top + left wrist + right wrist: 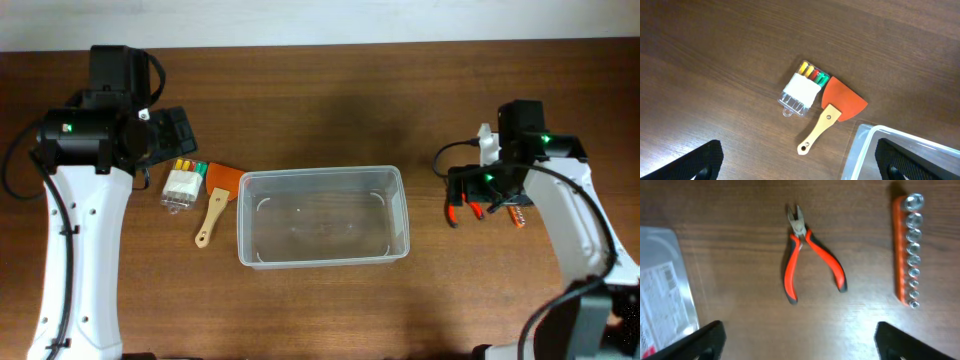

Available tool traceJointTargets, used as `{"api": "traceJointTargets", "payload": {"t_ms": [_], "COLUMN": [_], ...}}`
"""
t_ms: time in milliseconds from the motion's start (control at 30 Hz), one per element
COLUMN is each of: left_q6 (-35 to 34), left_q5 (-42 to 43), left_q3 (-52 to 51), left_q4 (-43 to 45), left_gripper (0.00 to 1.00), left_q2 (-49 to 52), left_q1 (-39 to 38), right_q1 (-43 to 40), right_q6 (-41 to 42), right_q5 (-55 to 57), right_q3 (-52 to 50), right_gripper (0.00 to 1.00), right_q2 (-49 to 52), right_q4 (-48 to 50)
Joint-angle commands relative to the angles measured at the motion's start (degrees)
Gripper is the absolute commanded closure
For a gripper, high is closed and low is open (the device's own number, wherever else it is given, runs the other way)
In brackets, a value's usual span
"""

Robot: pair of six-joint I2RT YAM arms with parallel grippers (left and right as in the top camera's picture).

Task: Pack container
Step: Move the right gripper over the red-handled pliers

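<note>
The container [320, 173] is a clear rectangular tub at the table's middle, and nothing shows inside it. Its corner shows in the left wrist view [864, 150], and its end with the white label shows in the right wrist view [660, 287]. My left gripper [172, 132] [800, 167] is open and empty, above the table left of the tub. My right gripper [480, 186] [800, 345] is open and empty, hovering over red-and-black pliers [807, 250] [468, 209].
A clear case of coloured bits [183, 184] [802, 90] and an orange scraper with a wooden handle [215, 204] [840, 102] lie left of the tub. An orange socket rail [518, 214] [907, 250] lies right of the pliers.
</note>
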Motion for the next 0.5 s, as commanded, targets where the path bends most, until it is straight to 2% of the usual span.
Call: {"api": "traceJointTargets", "payload": {"t_ms": [0,300,467], "left_q6": [0.0,0.0,0.0], "left_q5": [0.0,0.1,0.1], "left_q3": [0.6,0.6,0.6], "left_q4": [0.0,0.0,0.1], "left_gripper": [0.01,0.01,0.01], "left_q2": [0.0,0.0,0.0], "left_q1": [0.2,0.2,0.2], "right_q1": [-0.2,-0.1,-0.1], "right_q6": [-0.3,-0.3,-0.3], "right_q5": [-1.4,-1.6,-2.9], "right_q3": [-0.6,-0.6,-0.6], "right_gripper": [0.09,0.09,0.09], "right_q2": [4.1,14.9,17.0], "right_q4": [1.2,4.1,6.6]}}
